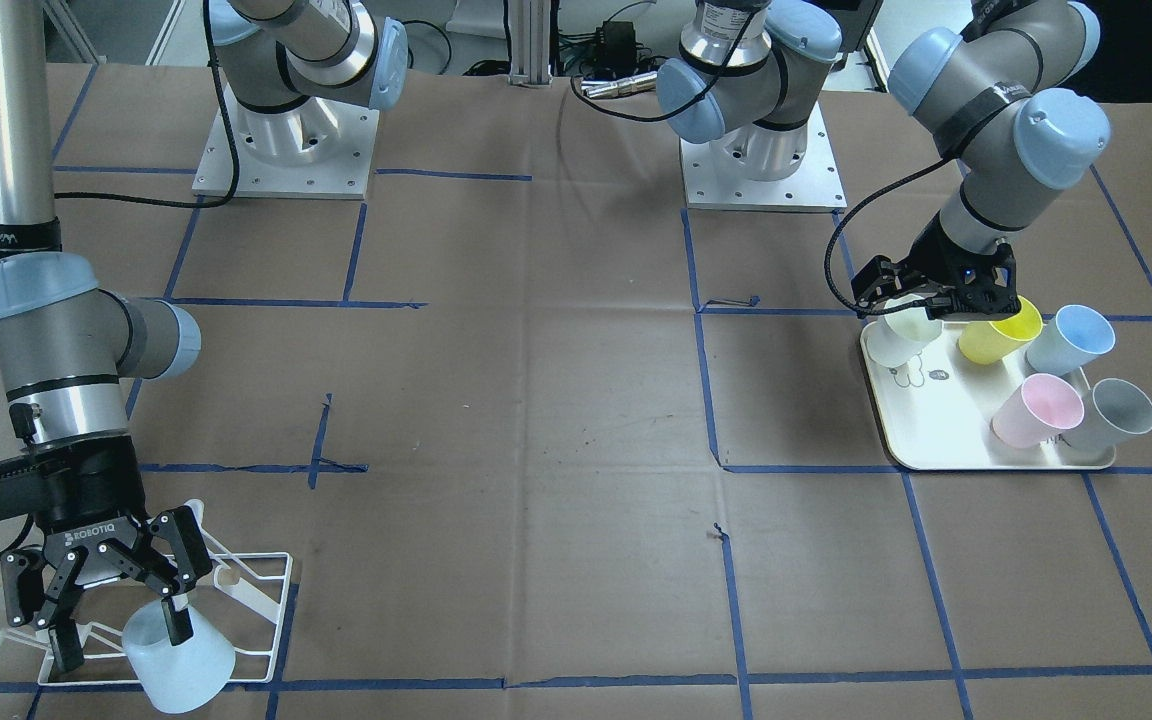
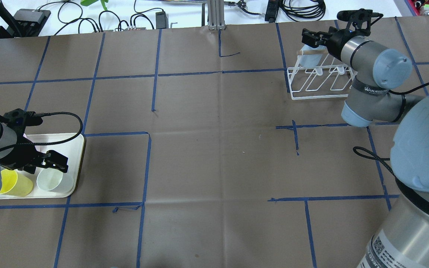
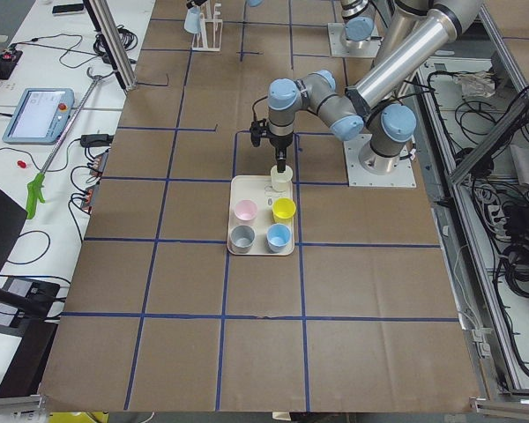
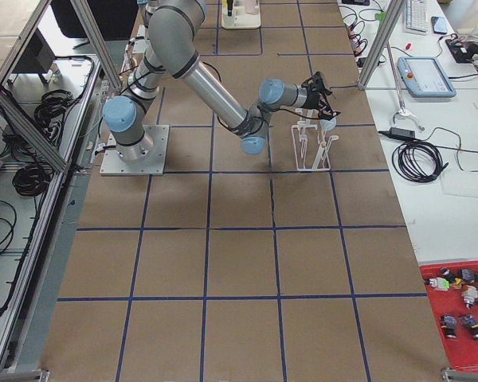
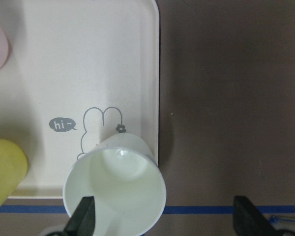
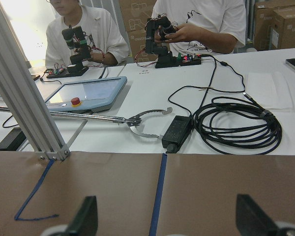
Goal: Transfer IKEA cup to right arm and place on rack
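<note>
At the corner of the tray [image 1: 941, 425] that lies toward the rack side of the table, the whitish cup [image 5: 115, 189] stands upright, just beside the yellow cup [image 1: 1001, 330]. Its long axis is vertical and its mouth points straight up at the left gripper [image 5: 167, 219]. That gripper hangs directly over the tray's corner with its jaws spread wide. In the wrist view, one of its fingers [image 5: 86, 219] sits over the cup's open mouth and the other is out past the tray's edge, above bare table. The cup's wall on that outer side therefore lies between the two fingers. This is the relation the grasp seems to depend on: closing would pinch the rim wall, not the whole body. The pictures do not show whether the inner finger already touches the cup. The left arm is much the nearer one. The rack [image 1: 256, 590] is well apart from the tray, across the table. There the right gripper [image 1: 121, 640] is also spread, its fingers about a pale blue cup [image 1: 186, 665] on the rack, with nothing between the tips in its own wrist view.
</note>
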Action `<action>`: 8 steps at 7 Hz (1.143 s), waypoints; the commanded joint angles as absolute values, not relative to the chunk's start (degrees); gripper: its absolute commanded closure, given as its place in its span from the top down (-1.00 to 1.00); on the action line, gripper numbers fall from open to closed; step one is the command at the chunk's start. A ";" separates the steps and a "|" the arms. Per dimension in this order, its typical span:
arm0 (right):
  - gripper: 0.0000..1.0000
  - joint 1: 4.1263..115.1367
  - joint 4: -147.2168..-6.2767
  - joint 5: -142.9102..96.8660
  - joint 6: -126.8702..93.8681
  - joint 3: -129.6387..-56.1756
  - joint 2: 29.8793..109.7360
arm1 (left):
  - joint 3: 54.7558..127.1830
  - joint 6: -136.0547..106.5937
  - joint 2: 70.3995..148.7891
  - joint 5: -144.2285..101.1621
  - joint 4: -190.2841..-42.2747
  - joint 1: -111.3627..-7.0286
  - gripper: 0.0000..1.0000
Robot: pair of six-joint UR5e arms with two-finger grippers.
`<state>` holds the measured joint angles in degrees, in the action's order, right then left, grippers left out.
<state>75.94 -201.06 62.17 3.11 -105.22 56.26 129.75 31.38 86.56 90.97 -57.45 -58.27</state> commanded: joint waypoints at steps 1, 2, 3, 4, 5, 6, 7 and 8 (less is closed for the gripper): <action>0.99 75.94 -201.09 61.96 3.16 -104.77 57.91 | 131.04 31.29 88.85 91.05 -56.69 -58.27 0.97; 0.99 76.11 -201.27 61.79 2.73 -104.42 59.05 | 131.13 31.12 89.38 91.14 -56.34 -58.27 0.97; 0.99 76.46 -201.18 61.79 2.46 -104.24 60.54 | 131.05 31.03 89.91 91.84 -56.16 -58.27 0.96; 0.99 77.33 -201.27 59.61 0.46 -104.41 62.12 | 131.04 30.94 90.00 93.59 -55.03 -58.27 0.85; 0.99 78.91 -201.62 53.67 -3.39 -104.41 63.79 | 130.96 30.94 90.09 93.60 -54.76 -58.27 0.69; 0.99 81.19 -201.80 51.87 -6.56 -104.50 65.55 | 130.87 30.94 90.26 93.60 -54.76 -58.27 0.34; 0.99 84.34 -202.23 51.77 -10.77 -104.76 66.35 | 130.78 30.94 90.96 93.78 -54.84 -58.36 -0.14; 0.99 87.16 -202.32 51.94 -19.69 -104.68 66.44 | 130.61 31.11 91.05 93.78 -55.28 -58.36 -0.75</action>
<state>83.74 -202.09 52.27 -11.20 -104.65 65.85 130.78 30.98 90.74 93.70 -54.94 -58.32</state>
